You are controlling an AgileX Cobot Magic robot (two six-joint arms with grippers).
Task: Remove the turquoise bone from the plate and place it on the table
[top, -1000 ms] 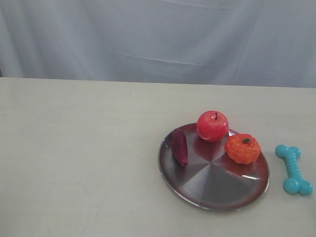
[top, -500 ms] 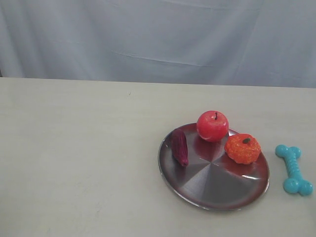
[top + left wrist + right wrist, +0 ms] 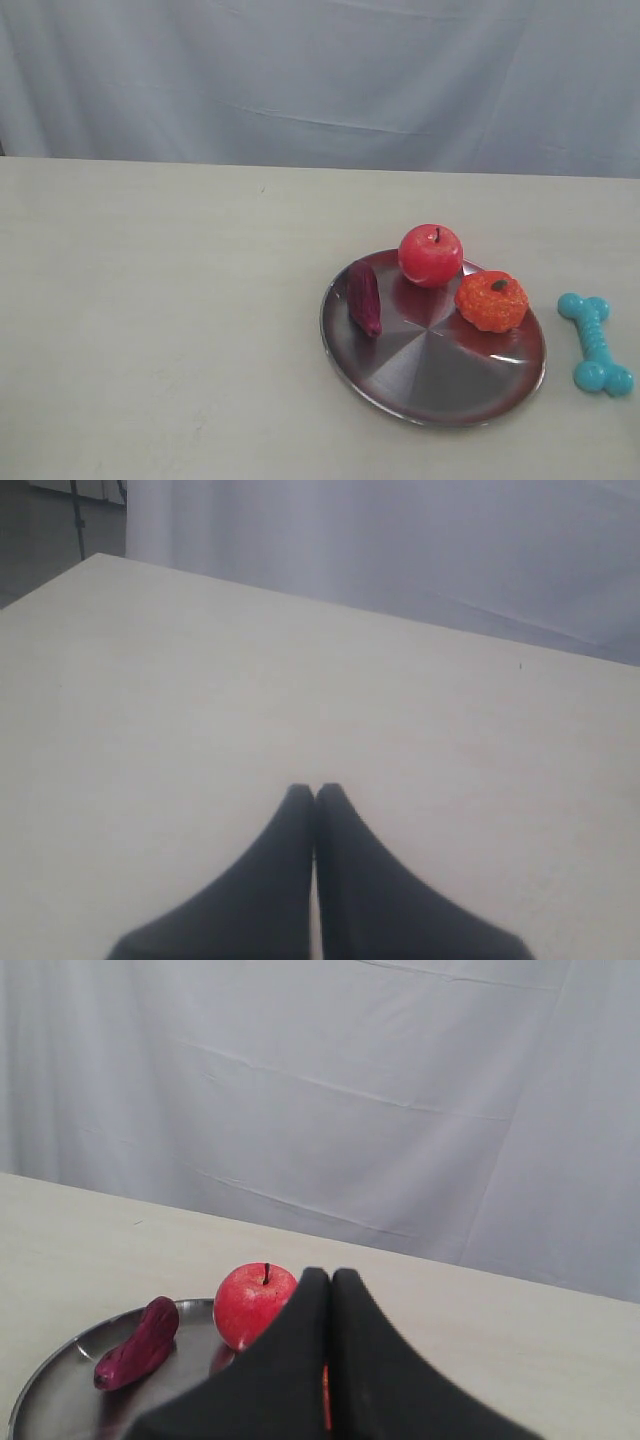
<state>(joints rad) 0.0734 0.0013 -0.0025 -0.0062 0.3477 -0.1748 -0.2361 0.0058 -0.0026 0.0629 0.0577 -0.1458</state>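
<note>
The turquoise bone (image 3: 596,343) lies flat on the table (image 3: 150,300) beside the plate (image 3: 430,395) on the right arm's side, clear of the rim, so the task looks done. The plate holds only a red apple (image 3: 430,254), a knobbly orange toy fruit (image 3: 491,300) and a dark purple oblong toy (image 3: 363,296). The left gripper (image 3: 316,792) and the right gripper (image 3: 330,1276) each have their fingers pressed together and empty, probably because nothing is left to carry

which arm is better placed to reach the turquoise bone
Likely right. The turquoise bone lies on the table right of the plate, the right arm's side; the right gripper looks over that plate, while the left gripper sees only table.
</note>
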